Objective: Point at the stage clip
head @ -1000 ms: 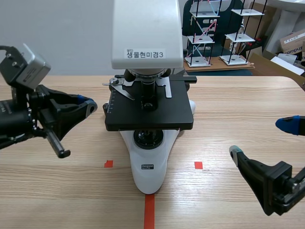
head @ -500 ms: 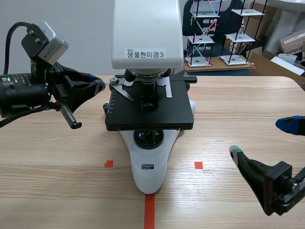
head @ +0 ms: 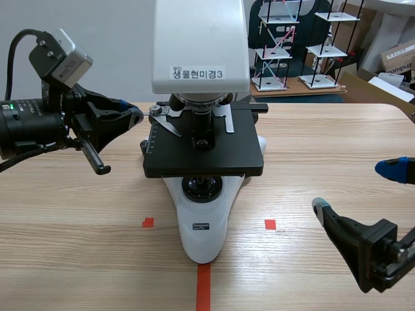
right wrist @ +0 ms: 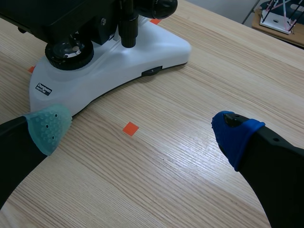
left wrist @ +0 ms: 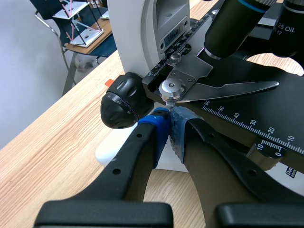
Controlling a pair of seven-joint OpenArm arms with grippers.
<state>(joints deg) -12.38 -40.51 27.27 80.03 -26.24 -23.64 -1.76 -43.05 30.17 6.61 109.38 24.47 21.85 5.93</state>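
Whereas a second ago the left gripper point(head: 135, 118) hung low over the table point(head: 311, 136), left of the stage point(head: 204, 155) and nearer than its far edge, it now sits raised and further back. Its tips are level with the stage's far-left corner. Nearly all of that travel fell in the first half second, and between the last two frames I see almost no shift. Reads as arrival, then hold.

Left gripper: fingers together, nothing between them. In the left wrist view its pads point(left wrist: 159, 127) meet just beneath the round silver pivot screw point(left wrist: 172, 89) of the clip. Touching or a hair short, cannot tell.

Stage clip point(head: 167, 120): thin silver blade lying flat on the far-left part of the black stage of the microscope point(head: 201, 45). It is pivoted at its left end, with the blade running right toward the objective point(left wrist: 232, 28).

Right gripper point(head: 355, 188): same place in all three frames, near right, fingers wide apart and holding nothing. It is well apart from the microscope and takes no part in the task.

Judgement: with the closed tips aimed at the clip's pivot end, the pointing pose looks essentially reached. What remains is to hold it steady. Pressing any closer risks nudging the clip or the stage.
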